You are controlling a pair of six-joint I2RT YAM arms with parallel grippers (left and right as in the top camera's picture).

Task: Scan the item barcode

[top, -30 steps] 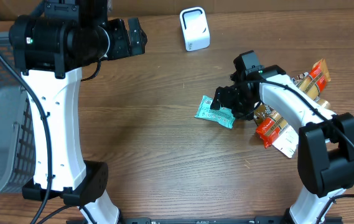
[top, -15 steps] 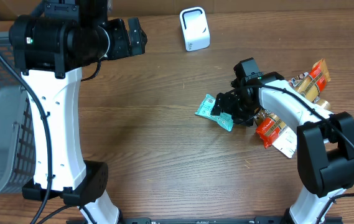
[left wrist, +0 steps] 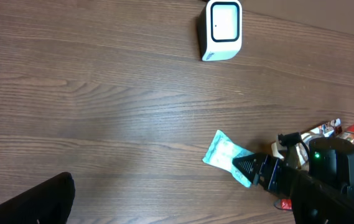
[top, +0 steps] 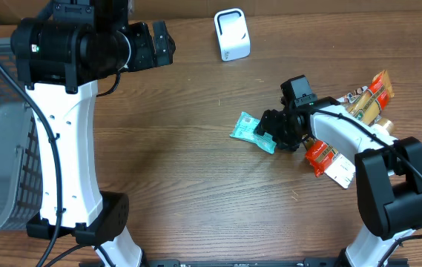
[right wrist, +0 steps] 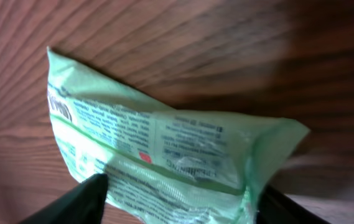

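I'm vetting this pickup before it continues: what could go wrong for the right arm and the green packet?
The right gripper straddles only one crumpled end of the green packet, so the thin film may slip from the fingers or fold on lifting. The red snack packs lie close against that arm and could be dragged along. The white scanner stands well away: a long carry.

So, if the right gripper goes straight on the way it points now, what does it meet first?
The green packet. It lies directly ahead of the right gripper, partly between its jaws in the wrist view. Past the packet only bare wooden table shows, though depth is hard to judge.
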